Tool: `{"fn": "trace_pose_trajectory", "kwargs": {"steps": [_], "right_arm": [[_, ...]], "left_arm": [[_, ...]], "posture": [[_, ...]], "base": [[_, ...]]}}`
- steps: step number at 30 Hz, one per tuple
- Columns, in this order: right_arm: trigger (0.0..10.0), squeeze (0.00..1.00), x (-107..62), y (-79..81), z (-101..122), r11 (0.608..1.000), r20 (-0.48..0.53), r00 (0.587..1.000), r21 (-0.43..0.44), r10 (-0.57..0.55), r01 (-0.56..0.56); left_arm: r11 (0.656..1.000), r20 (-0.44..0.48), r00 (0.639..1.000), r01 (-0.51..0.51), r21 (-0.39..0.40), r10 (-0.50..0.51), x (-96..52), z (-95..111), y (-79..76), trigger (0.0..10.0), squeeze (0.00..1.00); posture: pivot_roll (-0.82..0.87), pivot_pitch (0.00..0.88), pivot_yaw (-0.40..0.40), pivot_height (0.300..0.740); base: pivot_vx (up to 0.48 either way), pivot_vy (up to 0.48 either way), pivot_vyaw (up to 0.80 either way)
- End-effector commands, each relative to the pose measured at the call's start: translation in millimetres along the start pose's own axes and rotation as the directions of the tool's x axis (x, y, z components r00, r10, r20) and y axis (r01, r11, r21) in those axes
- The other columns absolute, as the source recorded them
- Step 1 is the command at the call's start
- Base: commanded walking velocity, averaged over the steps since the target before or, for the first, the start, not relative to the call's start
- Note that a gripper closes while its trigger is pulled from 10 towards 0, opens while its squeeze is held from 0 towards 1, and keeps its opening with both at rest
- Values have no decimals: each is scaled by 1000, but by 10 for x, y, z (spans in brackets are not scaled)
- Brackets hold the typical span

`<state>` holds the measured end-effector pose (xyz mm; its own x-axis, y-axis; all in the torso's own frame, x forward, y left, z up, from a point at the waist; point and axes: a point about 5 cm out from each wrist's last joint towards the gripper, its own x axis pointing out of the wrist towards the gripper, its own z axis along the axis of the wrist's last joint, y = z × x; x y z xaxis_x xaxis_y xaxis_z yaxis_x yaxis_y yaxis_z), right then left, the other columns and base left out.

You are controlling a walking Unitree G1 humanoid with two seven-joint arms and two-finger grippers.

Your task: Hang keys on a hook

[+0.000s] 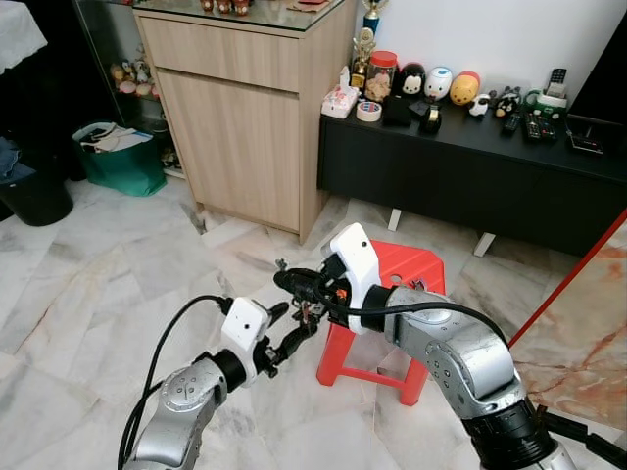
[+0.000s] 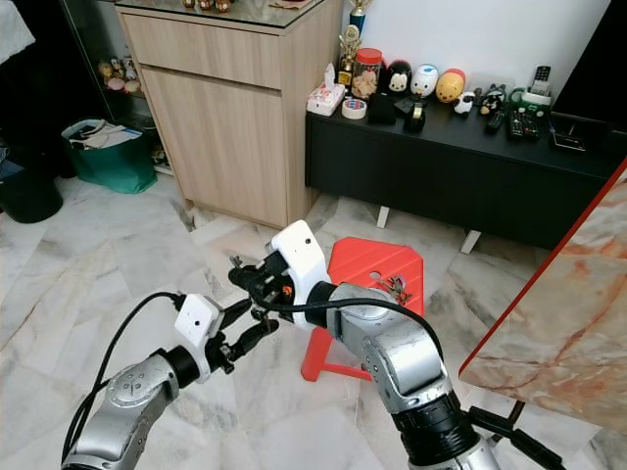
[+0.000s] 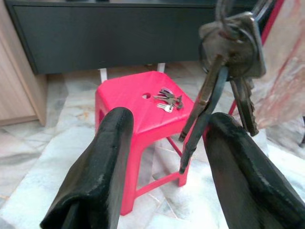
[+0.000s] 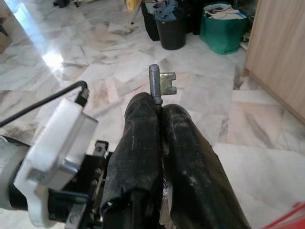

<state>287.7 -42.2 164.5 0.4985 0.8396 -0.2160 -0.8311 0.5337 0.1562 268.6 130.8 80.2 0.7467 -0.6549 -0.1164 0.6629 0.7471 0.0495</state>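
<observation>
The plastic stool (image 1: 402, 269) stands on the marble floor (image 1: 88, 294) near the centre, with a second bunch of keys (image 3: 167, 99) lying on its seat. At its 12 o'clock a low desk (image 1: 470, 162) runs along the wall, carrying toy figures (image 1: 438, 84), a jar (image 1: 379, 73), a tape roll (image 1: 368, 111) and remote controls (image 1: 534, 122). At the desk's 9 o'clock stands a wooden cabinet (image 1: 240, 108), and farther toward 9 o'clock a bag (image 1: 118, 157) sits on the floor. At the stool's 9 o'clock the right gripper (image 1: 284, 281) is above the left gripper (image 1: 291, 331), with the keys (image 1: 310, 311) hanging between them. A marble slab (image 1: 583, 343) lies at the stool's 3 o'clock.
</observation>
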Motion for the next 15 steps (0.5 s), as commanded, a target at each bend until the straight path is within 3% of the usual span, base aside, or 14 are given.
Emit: {"fn": "trace_pose_trajectory", "kwargs": {"steps": [1, 3, 4, 5, 15], "right_arm": [[10000, 0, -6, 49, 101, 1000, 29, 999, -24, 21, -20], [10000, 0, -4, 53, 106, 999, 31, 999, -24, 23, -22], [10000, 0, -4, 56, 110, 999, 32, 999, -23, 24, -24], [10000, 0, -4, 58, 111, 999, 32, 999, -22, 25, -24], [10000, 0, -5, 31, 112, 1000, 31, 999, -23, 11, -10]], "left_arm": [[999, 13, 1000, 25, 25, -25, 22, 55, -9, 10000, 0], [999, 12, 1000, 24, 24, -24, 24, 55, -6, 10000, 0], [999, 12, 1000, 22, 25, -22, 27, 54, -2, 4353, 0], [999, 13, 1000, 20, 24, -21, 30, 54, -1, 0, 0], [999, 15, 999, 32, 12, -32, 22, 43, -23, 0, 0]], "posture": [[65, 51, -72, 740], [65, 51, -72, 740], [64, 51, -72, 740], [64, 52, -72, 740], [67, 51, -74, 740]], "base": [[0, 0, 0], [0, 0, 0], [0, 0, 0], [0, 0, 0], [0, 0, 0]]}}
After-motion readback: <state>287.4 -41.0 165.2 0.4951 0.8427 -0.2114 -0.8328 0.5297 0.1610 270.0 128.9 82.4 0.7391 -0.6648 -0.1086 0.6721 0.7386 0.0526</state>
